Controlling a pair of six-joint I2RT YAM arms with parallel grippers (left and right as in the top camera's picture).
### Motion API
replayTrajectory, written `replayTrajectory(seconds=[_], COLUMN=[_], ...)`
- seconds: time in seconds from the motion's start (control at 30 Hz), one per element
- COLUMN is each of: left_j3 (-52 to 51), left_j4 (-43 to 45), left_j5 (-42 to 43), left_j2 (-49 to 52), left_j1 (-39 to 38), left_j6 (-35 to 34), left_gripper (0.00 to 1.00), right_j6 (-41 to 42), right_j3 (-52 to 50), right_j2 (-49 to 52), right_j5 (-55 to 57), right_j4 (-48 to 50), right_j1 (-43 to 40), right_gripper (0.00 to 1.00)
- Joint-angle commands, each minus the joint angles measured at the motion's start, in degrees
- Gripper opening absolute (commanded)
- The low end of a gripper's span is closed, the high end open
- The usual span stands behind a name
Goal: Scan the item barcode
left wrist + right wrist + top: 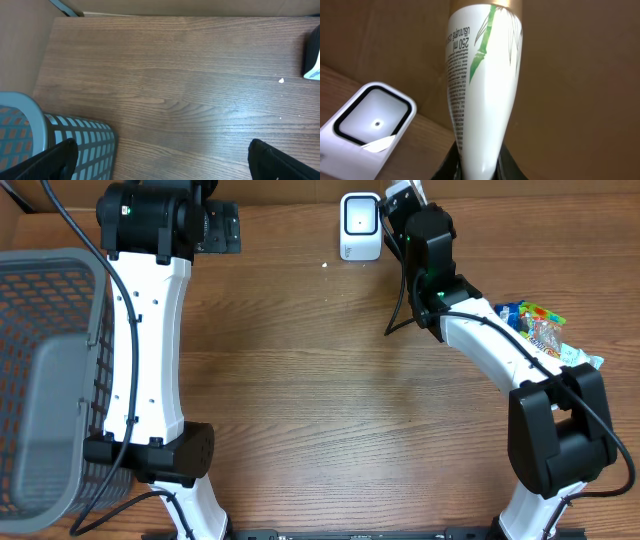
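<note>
Wooden surface (300, 380), scanner (360, 225) at far edge.
Right hand (475, 170) pinches white tube (480, 85) just beside scanner; barcode unseen, scan seemingly still pending. Left hand (160, 162) spread, empty.

I see a wooden table (320, 410), brown, with the grain running left to right. Soft glare shows on it in the left wrist view. Behind the far edge stands a plain brown board (580, 75), evenly lit.

White tube (482, 85) cap cut off by top edge, base hidden inside right pincer (475, 169); label print too blurred to read; scanner (367, 122) cropped lower left, basket (40, 290) cropped left in left wrist view
</note>
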Motion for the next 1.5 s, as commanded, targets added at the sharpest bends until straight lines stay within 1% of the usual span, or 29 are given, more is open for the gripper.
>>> replayTrajectory(seconds=[0.0,0.27,0.37,0.8,0.9,1.07,1.17,1.47], left_j3=[0.76,0.76,0.76,0.76,0.76,0.76,0.76,0.76], left_j4=[0.00,0.00,0.00,0.00,0.00,0.00,0.00,0.00], left_j5=[-0.28,-0.28,-0.28,-0.28,-0.28,-0.28,-0.28,-0.28], left_j2=[-0.24,-0.24,-0.24,-0.24,-0.24,-0.24,-0.24,-0.24], left_j1=[-0.39,-0.39,-0.39,-0.39,-0.39,-0.39,-0.39,-0.39], left_j6=[-0.59,-0.59,-0.59,-0.59,-0.59,-0.59,-0.59,-0.59], left_gripper=[1.00,1.00,1.00,1.00,1.00,1.00,1.00,1.00], right_j6=[-7.41,-15.67,-17.14,-19.32,-20.50,-26.97,-29.42,-29.62], right_j3=[2.54,2.54,2.54,2.60,2.60,2.64,2.64,4.24], right_j2=[1.77,7.52,9.38,13.51,14.27,17.49,19.12,21.33], right_j5=[1.44,1.46,1.68,0.66,-1.95,-4.20,-4.20,-3.08], right_j4=[4.39,13.05,15.87,19.76,21.00,25.68,26.34,28.22], right_j1=[-0.02,2.12,3.28,4.13,3.96,3.74,3.63,3.02], right_gripper=[0.04,0.04,0.04,0.04,0.04,0.04,0.04,0.04])
